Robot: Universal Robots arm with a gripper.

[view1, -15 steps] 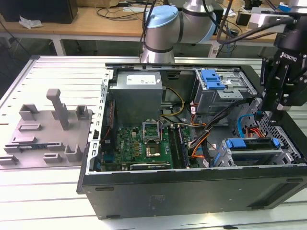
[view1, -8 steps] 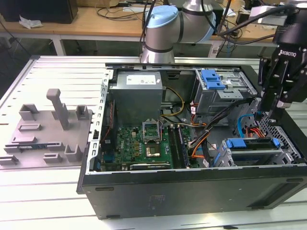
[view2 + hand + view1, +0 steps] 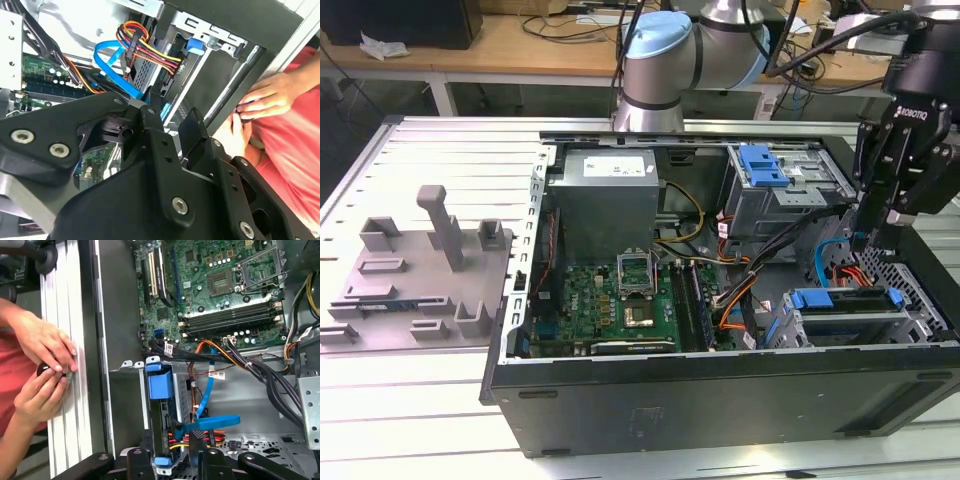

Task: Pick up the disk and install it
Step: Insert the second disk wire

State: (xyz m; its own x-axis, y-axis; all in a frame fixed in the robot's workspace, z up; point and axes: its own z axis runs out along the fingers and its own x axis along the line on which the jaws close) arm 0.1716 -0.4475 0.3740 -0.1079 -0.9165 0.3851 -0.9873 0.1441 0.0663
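Observation:
The disk [image 3: 845, 322], silver-grey with a bright blue carrier rail, sits on edge in the lower bay at the near right corner of the open computer case [image 3: 720, 400]. In the first wrist view the disk [image 3: 161, 382] stands edge-on in its slot beside red, yellow and blue cables. My black gripper [image 3: 868, 240] hangs just above and behind the disk, at the exterior view's right. The gripper [image 3: 170, 446] is open, its fingers either side of the disk's edge with a gap showing. In the second wrist view the gripper [image 3: 172, 117] points into the same bay.
A grey power-supply box [image 3: 605, 195] and a drive cage with a blue latch [image 3: 765, 165] stand at the case's back. The motherboard [image 3: 620, 305] lies in the middle. A person's hands [image 3: 45, 370] hold a small dark object just outside the case wall. Grey fixtures [image 3: 420, 265] sit at the left.

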